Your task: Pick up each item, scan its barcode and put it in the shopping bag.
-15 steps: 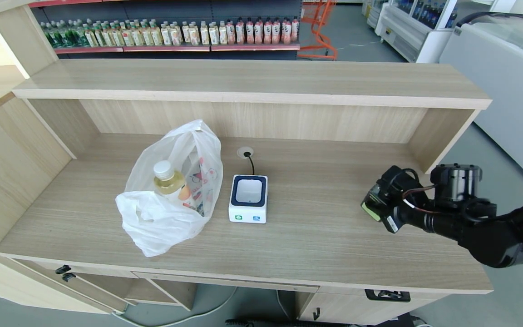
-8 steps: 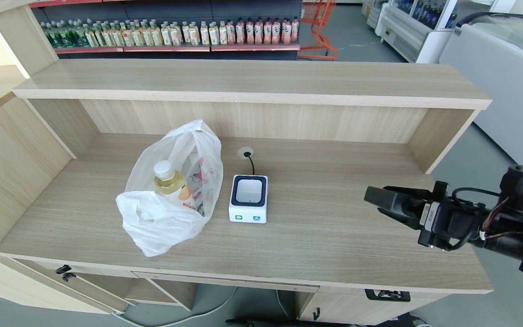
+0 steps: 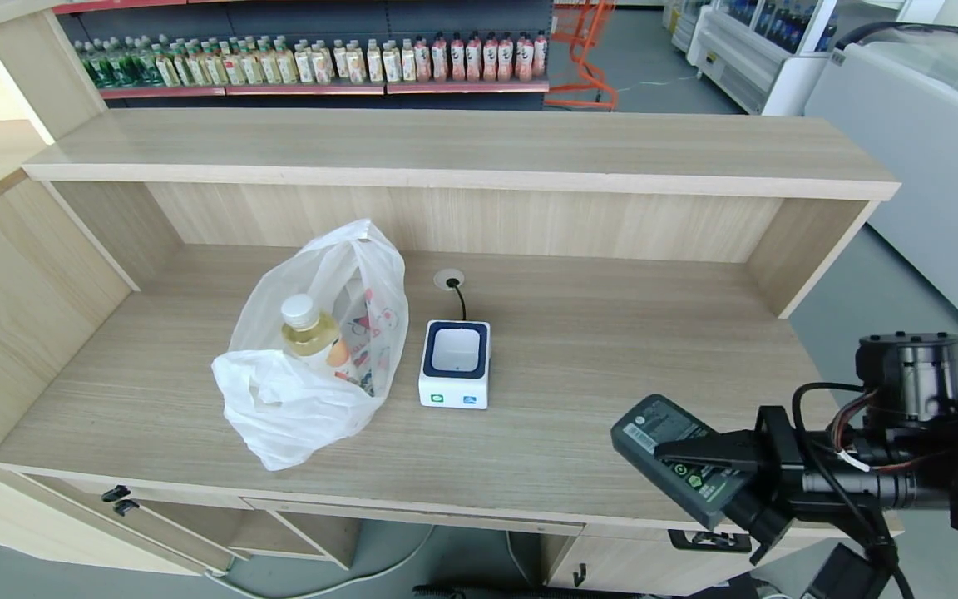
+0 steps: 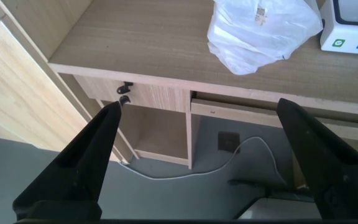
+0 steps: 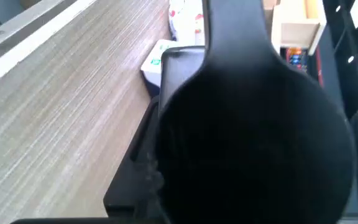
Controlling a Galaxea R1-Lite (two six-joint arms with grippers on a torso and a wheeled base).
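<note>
Shopping bag [image 3: 313, 366] sits slumped on the counter [image 3: 612, 349] with a capped bottle [image 3: 310, 333] already inside, and the white scanner [image 3: 455, 363] stands just beside it, window facing up. None of these has shifted over the last second.

What has changed is the right arm. Its right gripper [image 3: 720, 466] has risen and moved from above the counter's right end to the front edge, and the wrist has rolled along the way. It is clamped on a flat black block [image 3: 666, 453] whose labelled face now points upward, well apart from the scanner.

Judging by that, the item is picked but not scanned. The label looks away from the scanner window, so the block probably needs turning over and carrying leftward across the counter before it goes into the bag.

The left gripper [image 4: 199, 104] is held high in front of the counter with its fingers spread wide, holding nothing. Its camera looks down at the counter's front edge, the bag and the scanner.
</note>
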